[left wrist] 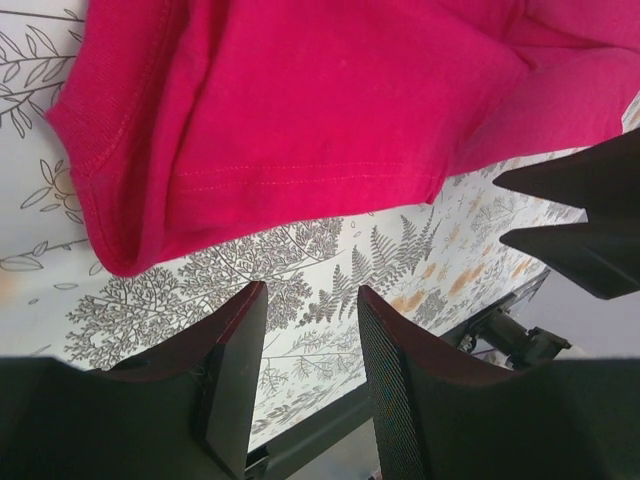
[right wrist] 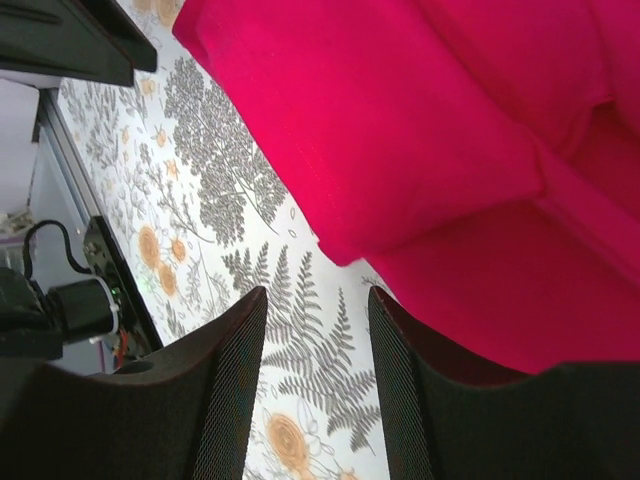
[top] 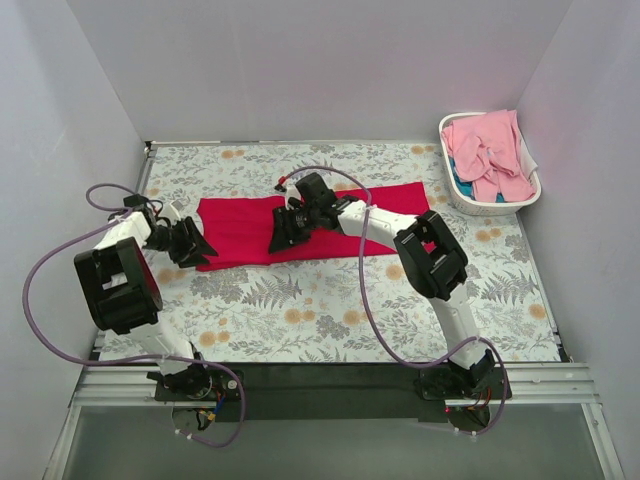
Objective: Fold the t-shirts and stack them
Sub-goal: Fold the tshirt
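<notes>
The crimson red t-shirt (top: 240, 228) lies folded into a long band across the middle of the floral table. My left gripper (top: 197, 247) sits at the band's left end, by its near corner. In the left wrist view that gripper (left wrist: 310, 300) is open, only tablecloth between its fingers, and the red t-shirt (left wrist: 300, 110) lies just beyond the tips. My right gripper (top: 283, 234) hovers over the band's near edge around its middle. It is open too (right wrist: 318, 300), the red t-shirt's (right wrist: 420, 130) folded edge just ahead of it. Pale pink t-shirts (top: 490, 150) are heaped in the basket.
A white laundry basket (top: 470, 205) stands at the back right corner against the right wall. White walls close the table on the left, back and right. A bluish cloth peeks out under the pink heap. Purple cables loop from both arms.
</notes>
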Tool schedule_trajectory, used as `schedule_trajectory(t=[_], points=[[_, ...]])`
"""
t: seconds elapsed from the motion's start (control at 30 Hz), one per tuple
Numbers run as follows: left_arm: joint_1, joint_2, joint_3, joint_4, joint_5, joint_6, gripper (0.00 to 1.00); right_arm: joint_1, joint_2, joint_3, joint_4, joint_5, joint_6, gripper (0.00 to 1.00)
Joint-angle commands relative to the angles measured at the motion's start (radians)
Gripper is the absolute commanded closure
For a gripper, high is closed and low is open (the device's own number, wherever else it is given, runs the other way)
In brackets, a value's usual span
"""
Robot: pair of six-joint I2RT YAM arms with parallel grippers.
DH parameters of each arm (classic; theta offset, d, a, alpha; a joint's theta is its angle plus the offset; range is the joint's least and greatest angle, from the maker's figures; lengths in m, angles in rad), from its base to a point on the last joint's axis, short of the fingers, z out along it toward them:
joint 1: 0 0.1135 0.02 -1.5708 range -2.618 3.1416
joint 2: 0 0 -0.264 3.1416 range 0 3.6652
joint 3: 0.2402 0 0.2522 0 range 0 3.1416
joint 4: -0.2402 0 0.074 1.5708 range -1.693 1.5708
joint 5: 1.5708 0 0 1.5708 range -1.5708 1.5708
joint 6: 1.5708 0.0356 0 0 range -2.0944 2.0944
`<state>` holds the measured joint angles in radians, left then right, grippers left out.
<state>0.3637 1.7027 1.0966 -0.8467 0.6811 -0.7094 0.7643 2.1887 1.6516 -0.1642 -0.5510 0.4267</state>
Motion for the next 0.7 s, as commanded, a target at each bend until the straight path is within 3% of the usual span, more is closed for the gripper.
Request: schedule_trajectory(t=[0.0, 0.67], points=[[0.003, 0.034, 0.028, 0.024, -0.006, -0.042, 0.6, -0.002, 0.005, 0.019, 0.112, 0.054, 0.118, 0.49], [0.003, 0.066, 0.008, 0.057, -0.006, -0.052, 0.58, 0.069, 0.08, -0.115, 0.265, -0.013, 0.308, 0.49]])
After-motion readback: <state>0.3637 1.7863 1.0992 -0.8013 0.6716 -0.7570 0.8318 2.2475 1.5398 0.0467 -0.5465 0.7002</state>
